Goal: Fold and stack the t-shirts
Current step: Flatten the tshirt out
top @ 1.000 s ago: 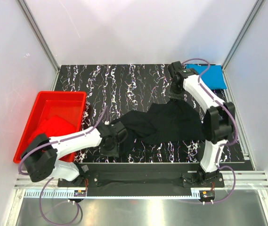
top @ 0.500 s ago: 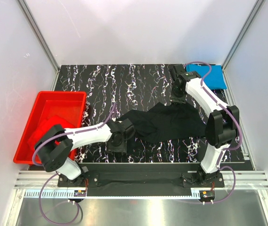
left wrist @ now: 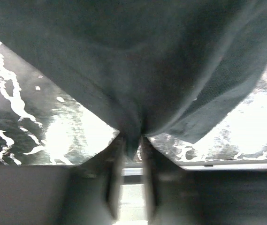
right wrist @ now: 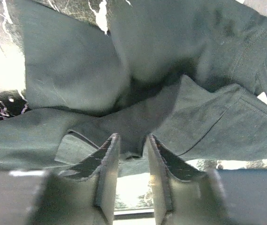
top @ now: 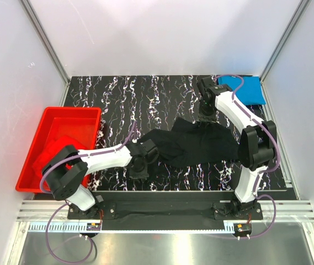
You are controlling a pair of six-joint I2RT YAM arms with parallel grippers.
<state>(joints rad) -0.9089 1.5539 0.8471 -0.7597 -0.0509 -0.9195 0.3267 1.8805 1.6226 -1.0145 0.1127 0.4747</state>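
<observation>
The black t-shirt lies crumpled across the middle of the table. My left gripper is at its near-left end, shut on a pinched fold of it; the left wrist view shows the jaws nearly together with black cloth between them. My right gripper is at the shirt's far edge, its jaws opening over a fold of the black cloth. The bright blue t-shirt lies folded at the back right corner. The red t-shirt lies bunched in the tub.
A rigid red plastic tub stands at the left edge of the table. The black marbled tabletop shows bare behind the black shirt. White walls and metal frame posts enclose the table on three sides.
My left gripper has moved right and closed on the shirt's near-left end. My right gripper has shifted slightly nearer at the far edge.
</observation>
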